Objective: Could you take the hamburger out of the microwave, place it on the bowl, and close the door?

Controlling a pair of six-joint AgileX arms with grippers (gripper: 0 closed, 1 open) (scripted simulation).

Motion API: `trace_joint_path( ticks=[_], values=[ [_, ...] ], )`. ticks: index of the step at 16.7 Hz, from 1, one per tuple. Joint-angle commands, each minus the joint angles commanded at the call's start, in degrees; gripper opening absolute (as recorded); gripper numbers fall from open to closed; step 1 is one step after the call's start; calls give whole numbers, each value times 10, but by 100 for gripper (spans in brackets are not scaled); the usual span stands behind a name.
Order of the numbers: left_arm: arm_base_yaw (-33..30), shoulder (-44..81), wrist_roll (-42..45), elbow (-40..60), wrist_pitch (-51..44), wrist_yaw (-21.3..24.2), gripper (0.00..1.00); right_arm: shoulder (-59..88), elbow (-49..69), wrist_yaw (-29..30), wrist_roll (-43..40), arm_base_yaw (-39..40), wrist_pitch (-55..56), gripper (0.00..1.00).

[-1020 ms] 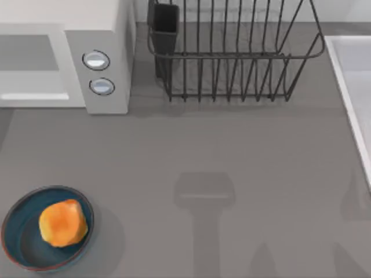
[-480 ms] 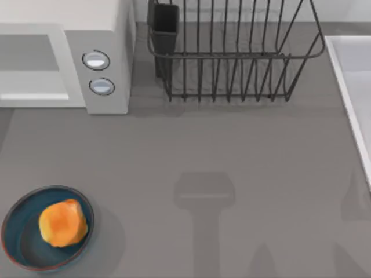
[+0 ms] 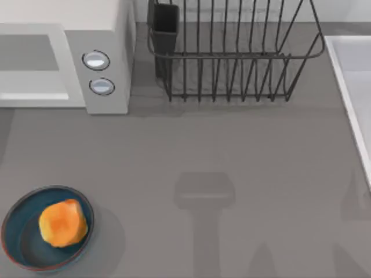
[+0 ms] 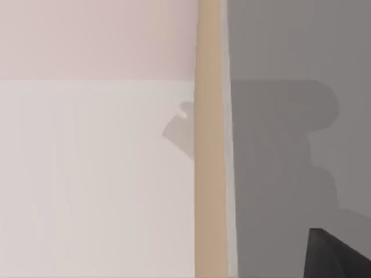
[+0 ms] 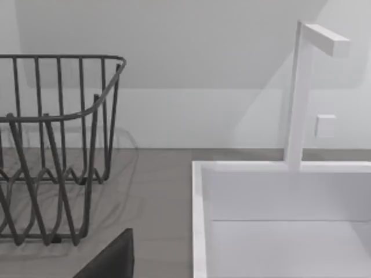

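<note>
Hamburger (image 3: 63,223) sits in the bowl (image 3: 17,229), near-left corner of table (image 3: 232,150). Microwave (image 3: 98,35) far left, door (image 3: 32,66) open. Dish rack (image 3: 232,58) at back centre, white sink (image 3: 353,87) at right. No claw near the hamburger; finger states can't be told.

Orange hamburger (image 3: 62,223), blue bowl (image 3: 20,231)

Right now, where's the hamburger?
In the top view the hamburger sits in the blue bowl at the table's near left corner, well in front of the microwave, whose door looks open.
</note>
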Motion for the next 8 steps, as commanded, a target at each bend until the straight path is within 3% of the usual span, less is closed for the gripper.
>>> trace_joint_path(
  ticks=[8],
  values=[
    [-76,-139,-84,-178,84,-37,0,0,0,0,0,0,0,100]
  ],
)
